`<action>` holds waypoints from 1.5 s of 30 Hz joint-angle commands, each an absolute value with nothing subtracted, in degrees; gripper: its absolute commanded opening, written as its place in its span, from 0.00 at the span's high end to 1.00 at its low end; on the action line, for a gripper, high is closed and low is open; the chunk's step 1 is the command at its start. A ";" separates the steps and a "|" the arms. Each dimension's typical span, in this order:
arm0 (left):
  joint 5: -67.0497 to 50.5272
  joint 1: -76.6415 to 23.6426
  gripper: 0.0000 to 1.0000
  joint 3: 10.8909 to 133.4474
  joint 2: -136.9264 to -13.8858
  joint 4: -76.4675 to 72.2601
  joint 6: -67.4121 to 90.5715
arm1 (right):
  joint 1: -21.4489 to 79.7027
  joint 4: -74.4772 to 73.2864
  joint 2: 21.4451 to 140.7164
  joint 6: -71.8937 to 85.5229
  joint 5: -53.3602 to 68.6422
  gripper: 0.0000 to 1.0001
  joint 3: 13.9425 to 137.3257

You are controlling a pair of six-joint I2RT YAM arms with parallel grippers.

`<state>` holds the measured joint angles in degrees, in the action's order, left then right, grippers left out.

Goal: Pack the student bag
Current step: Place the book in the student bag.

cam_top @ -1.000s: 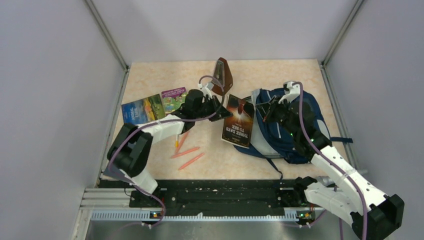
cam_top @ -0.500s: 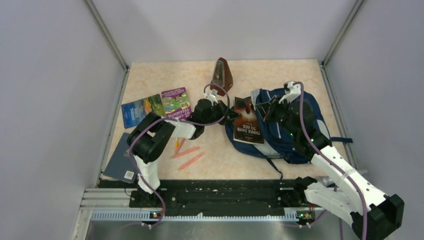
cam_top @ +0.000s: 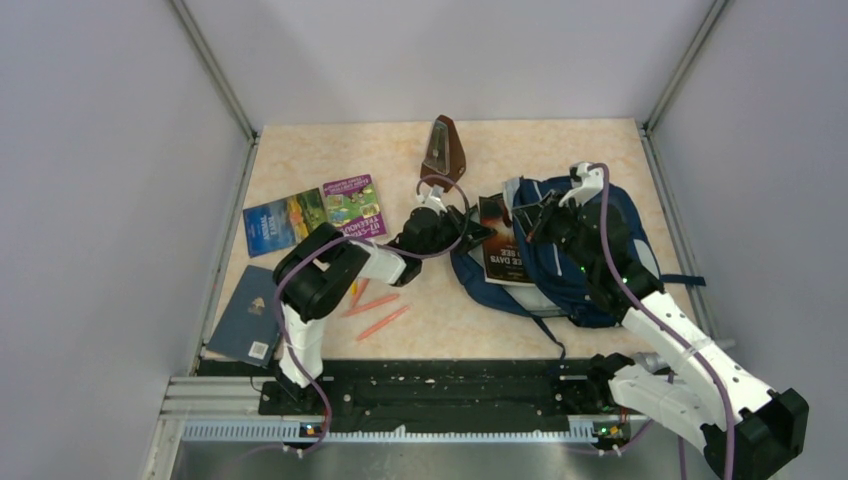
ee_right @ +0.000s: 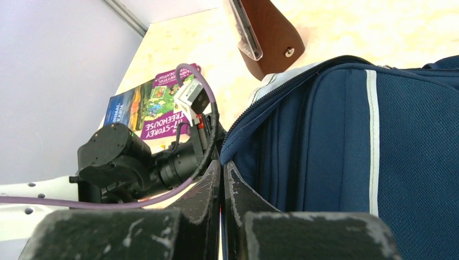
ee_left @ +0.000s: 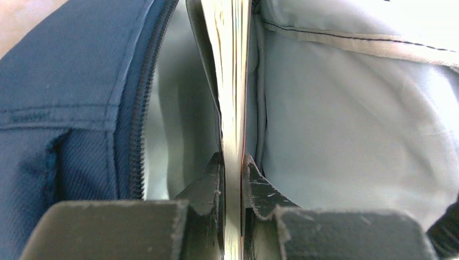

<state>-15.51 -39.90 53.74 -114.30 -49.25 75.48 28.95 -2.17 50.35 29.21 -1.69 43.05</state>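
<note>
The navy student bag [cam_top: 585, 255] lies at the right of the table, its mouth open to the left; it also shows in the right wrist view [ee_right: 346, 135]. My left gripper [cam_top: 470, 232] is shut on a dark book [cam_top: 502, 240] that is partly inside the bag. In the left wrist view the book's edge [ee_left: 233, 81] runs straight ahead between the grey lining [ee_left: 346, 119] and the zipper rim, held at my gripper [ee_left: 233, 162]. My right gripper [cam_top: 530, 222] is shut on the bag's upper flap and holds it lifted; in its own view the gripper [ee_right: 222, 165] pinches blue fabric.
A brown metronome [cam_top: 443, 150] lies at the back middle. A purple book [cam_top: 353, 203] and a blue landscape book [cam_top: 284, 220] lie at the left. A dark blue book [cam_top: 244, 318] lies near the front left edge. Orange pens [cam_top: 378, 312] lie in front of my left arm.
My left gripper has moved right with the dark book, lowering it into the bag's open mouth. The right gripper has kept holding the flap.
</note>
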 commanded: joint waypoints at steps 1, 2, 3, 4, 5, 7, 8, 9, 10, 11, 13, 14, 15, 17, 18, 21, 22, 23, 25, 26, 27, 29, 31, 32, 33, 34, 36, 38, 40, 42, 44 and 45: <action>-9.56 -40.91 1.00 50.79 -109.90 -54.28 78.01 | 28.48 4.52 47.86 29.99 -3.49 1.00 46.17; -8.50 -41.04 1.00 49.24 -109.08 -53.78 78.35 | 28.50 4.48 47.55 30.05 -3.85 1.00 46.04; -7.82 -41.19 1.00 48.18 -108.17 -52.84 78.58 | 28.60 4.53 47.36 30.05 -4.17 1.00 45.91; -7.60 -41.22 1.00 47.40 -107.45 -51.72 78.73 | 28.49 4.49 47.25 30.09 -4.41 1.00 45.76; -7.78 -41.30 1.00 46.97 -106.95 -50.35 78.93 | 28.50 4.49 47.07 30.12 -4.66 1.00 45.59; -7.26 -41.73 1.00 46.01 -105.93 -48.79 79.06 | 28.48 4.49 47.00 30.20 -5.06 1.00 45.37; -6.84 -42.01 1.00 45.87 -105.58 -47.79 78.65 | 28.55 4.48 46.88 30.28 -5.17 1.00 45.28; -6.48 -42.28 1.00 46.15 -105.46 -46.71 78.09 | 28.52 4.49 46.90 30.38 -5.18 1.00 45.19; -6.80 -42.42 1.00 46.91 -106.00 -45.80 77.49 | 28.54 4.55 46.86 30.47 -5.19 1.00 45.10; -7.56 -42.45 1.00 47.86 -106.83 -45.26 77.35 | 28.52 4.69 46.92 30.59 -5.19 1.00 44.95; -9.03 -42.50 1.00 49.75 -108.95 -46.39 78.12 | 28.48 4.76 46.94 30.83 -5.19 1.00 44.91; -9.39 -42.53 1.00 50.74 -109.88 -46.45 78.24 | 28.54 4.64 46.96 30.88 -5.21 1.00 44.98; -9.49 -42.58 1.00 51.86 -110.61 -45.94 78.05 | 28.55 4.47 46.96 30.86 -5.25 1.00 45.12; -9.37 -42.63 1.00 53.85 -111.82 -44.05 77.29 | 28.54 4.08 46.79 30.91 -5.32 1.00 45.41; -9.20 -42.63 1.00 54.90 -112.27 -43.16 76.76 | 28.48 3.97 46.71 30.87 -5.34 1.00 45.50; -9.15 -42.67 1.00 56.69 -113.65 -41.80 76.18 | 28.48 3.95 46.37 31.08 -5.44 1.00 45.44; -9.21 -42.75 1.00 57.36 -114.17 -41.30 75.93 | 28.50 4.08 46.25 31.16 -5.33 1.00 45.44; -9.23 -42.92 1.00 58.04 -114.55 -40.87 75.67 | 28.51 4.18 46.23 31.24 -5.31 1.00 45.44; -9.46 -43.29 1.00 59.58 -115.46 -39.92 74.91 | 28.48 4.23 46.35 31.37 -5.19 1.00 45.44; -9.99 -43.45 1.00 60.35 -115.97 -39.42 74.62 | 28.54 4.22 46.39 31.40 -5.11 1.00 45.44; -10.40 -43.56 1.00 61.05 -116.58 -39.11 74.42 | 28.51 4.18 46.34 31.41 -5.10 1.00 45.44; -10.72 -43.80 1.00 62.08 -117.32 -38.86 74.36 | 28.55 4.05 46.24 31.52 -5.10 1.00 45.40; -10.66 -44.22 1.00 62.87 -117.86 -38.87 74.28 | 28.53 4.04 46.22 31.57 -5.10 1.00 45.35; -10.52 -44.47 1.00 63.26 -118.15 -38.85 74.27 | 28.56 4.11 46.20 31.63 -5.10 1.00 45.35; -10.42 -44.67 1.00 63.91 -118.46 -38.85 74.22 | 28.52 4.13 46.18 31.72 -5.10 1.00 45.35; -10.23 -44.96 1.00 64.40 -118.80 -38.73 74.12 | 28.51 4.13 46.19 31.68 -5.10 1.00 45.35; -9.92 -45.37 1.00 65.31 -119.81 -38.67 74.11 | 28.56 4.17 46.17 31.81 -5.02 1.00 45.29; -9.84 -45.86 1.00 66.23 -120.63 -38.72 74.30 | 28.49 4.22 46.17 31.81 -5.01 1.00 45.19; -9.85 -46.28 1.00 66.75 -121.33 -39.00 74.35 | 28.61 4.15 46.09 31.88 -5.01 1.00 45.18; -9.10 -46.40 1.00 66.40 -120.92 -38.84 73.71 | 28.55 3.84 45.94 31.97 -5.08 1.00 45.18; -8.36 -46.28 1.00 65.12 -119.15 -38.99 72.64 | 28.49 3.50 45.71 31.95 -5.30 1.00 45.18; -7.93 -46.12 1.00 63.86 -117.99 -39.81 72.14 | 28.54 3.33 45.44 31.91 -5.54 1.00 45.18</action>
